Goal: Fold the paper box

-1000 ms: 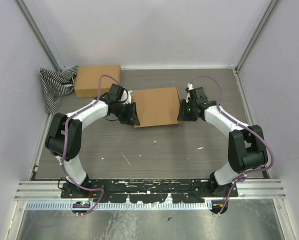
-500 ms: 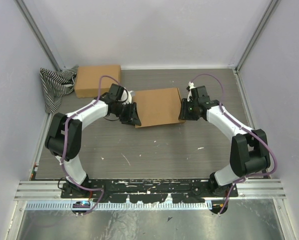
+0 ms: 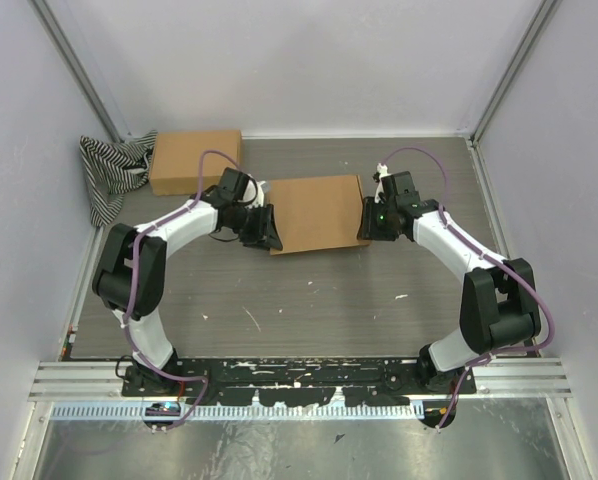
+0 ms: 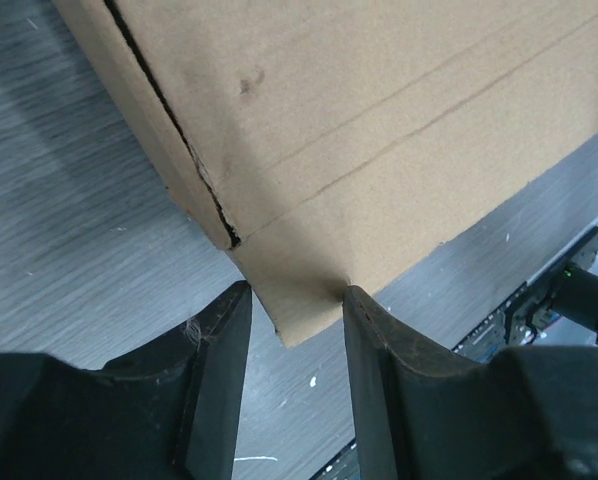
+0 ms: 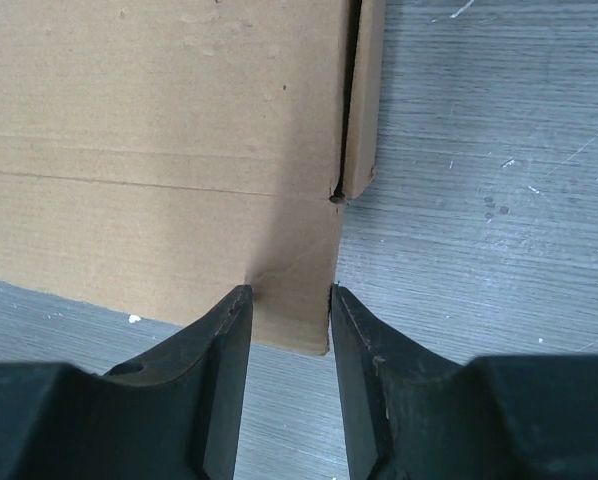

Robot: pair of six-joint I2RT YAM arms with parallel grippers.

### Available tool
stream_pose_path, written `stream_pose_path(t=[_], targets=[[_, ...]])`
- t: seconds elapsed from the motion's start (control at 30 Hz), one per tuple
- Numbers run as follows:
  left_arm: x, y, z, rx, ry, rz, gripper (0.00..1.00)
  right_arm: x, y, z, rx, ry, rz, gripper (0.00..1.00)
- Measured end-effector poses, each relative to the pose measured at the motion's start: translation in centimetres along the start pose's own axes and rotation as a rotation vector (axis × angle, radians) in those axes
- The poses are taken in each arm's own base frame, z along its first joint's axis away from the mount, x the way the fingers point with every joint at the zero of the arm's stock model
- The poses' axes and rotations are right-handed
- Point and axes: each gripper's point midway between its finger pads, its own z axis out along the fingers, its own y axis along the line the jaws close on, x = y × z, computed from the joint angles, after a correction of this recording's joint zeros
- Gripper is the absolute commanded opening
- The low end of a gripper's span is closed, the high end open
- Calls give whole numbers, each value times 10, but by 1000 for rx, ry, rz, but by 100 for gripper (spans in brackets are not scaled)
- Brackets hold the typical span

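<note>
Paper box (image 3: 315, 213), left gripper (image 4: 294, 310) and right gripper (image 5: 289, 300) pinching near corners

The paper box (image 3: 316, 213) is matt brown creased cardboard, the desk (image 3: 329, 300) grey wood-grain with scuffs, the pincer fingers (image 4: 224, 370) matt black plastic, the striped cloth (image 3: 109, 175) soft.

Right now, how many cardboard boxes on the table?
2. One flat box at table centre, pinched at its near corners by the left gripper and right gripper; a second box at back left beside the striped cloth.
</note>
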Motion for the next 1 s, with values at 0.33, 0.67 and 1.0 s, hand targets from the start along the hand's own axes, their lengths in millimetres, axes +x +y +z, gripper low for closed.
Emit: stream_pose_path(t=[0.33,0.67,1.0], targets=[[-13,13,5,-69,-59,35,47,-2,0,10,-2,-2,0,42],[-21,16,6,-87,-93,49,49,2,-4,27,4,15,7,41],[-25,19,6,-100,-109,52,52,-2,-4,33,6,-2,13,40]])
